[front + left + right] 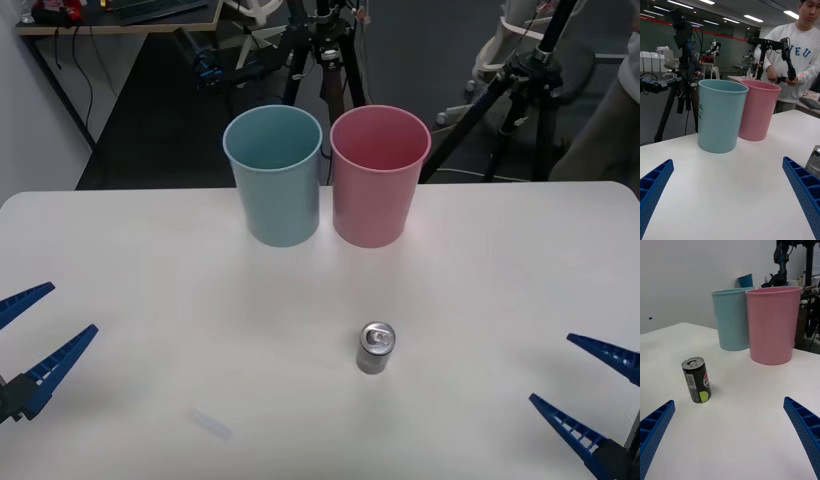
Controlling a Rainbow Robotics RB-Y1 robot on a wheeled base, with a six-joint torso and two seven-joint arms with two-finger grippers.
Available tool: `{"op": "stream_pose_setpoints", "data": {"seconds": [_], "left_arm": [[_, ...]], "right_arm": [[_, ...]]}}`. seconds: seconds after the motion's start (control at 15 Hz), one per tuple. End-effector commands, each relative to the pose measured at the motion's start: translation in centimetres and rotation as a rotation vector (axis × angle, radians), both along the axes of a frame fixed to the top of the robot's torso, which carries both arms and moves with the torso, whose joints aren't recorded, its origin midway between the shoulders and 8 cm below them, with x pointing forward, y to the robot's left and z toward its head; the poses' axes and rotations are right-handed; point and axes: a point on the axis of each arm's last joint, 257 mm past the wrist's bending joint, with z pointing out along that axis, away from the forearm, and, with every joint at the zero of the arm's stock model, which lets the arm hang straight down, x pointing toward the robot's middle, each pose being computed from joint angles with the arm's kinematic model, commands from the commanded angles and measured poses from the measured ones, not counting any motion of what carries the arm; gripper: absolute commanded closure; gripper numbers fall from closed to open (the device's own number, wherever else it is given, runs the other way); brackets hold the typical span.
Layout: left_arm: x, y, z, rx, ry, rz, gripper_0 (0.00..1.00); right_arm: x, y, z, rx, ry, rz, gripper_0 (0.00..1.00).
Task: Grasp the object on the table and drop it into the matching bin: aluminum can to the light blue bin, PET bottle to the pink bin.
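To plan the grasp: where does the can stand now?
The aluminum can stands upright on the table, in front of the pink bin, nearer the right tool.

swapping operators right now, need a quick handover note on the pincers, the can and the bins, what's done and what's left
Left pincer: open, empty, raised over the near left of the large white table.
Right pincer: open, empty, near right side.
Small black, silver-topped aluminium drink can: upright on the table, right of centre, nearer the right pincer, untouched.
Tall light blue plastic bin and tall pink plastic bin: upright side by side at the far edge, blue on the left.
Done: nothing yet.
Left: grasp the can, drop it in the light blue bin.
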Motion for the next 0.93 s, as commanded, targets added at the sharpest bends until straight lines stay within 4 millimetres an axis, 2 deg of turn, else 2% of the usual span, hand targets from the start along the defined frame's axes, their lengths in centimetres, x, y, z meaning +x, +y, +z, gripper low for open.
{"op": "stream_pose_setpoints", "data": {"seconds": [0.07, 0.47, 0.93], "left_arm": [[0.0, 0.0, 0.0, 0.0, 0.0, 0.0, 0.0], [0.0, 0.0, 0.0, 0.0, 0.0, 0.0, 0.0], [0.0, 0.0, 0.0, 0.0, 0.0, 0.0, 0.0]], "right_arm": [[-1.6, 1.4, -2.6, -0.052, -0.015, 0.062, 0.0], [-2.2, 4.8, -5.2, -0.084, -0.03, 0.137, 0.0], [1.1, 8.3, -6.6, -0.085, -0.042, 0.099, 0.0]]}}
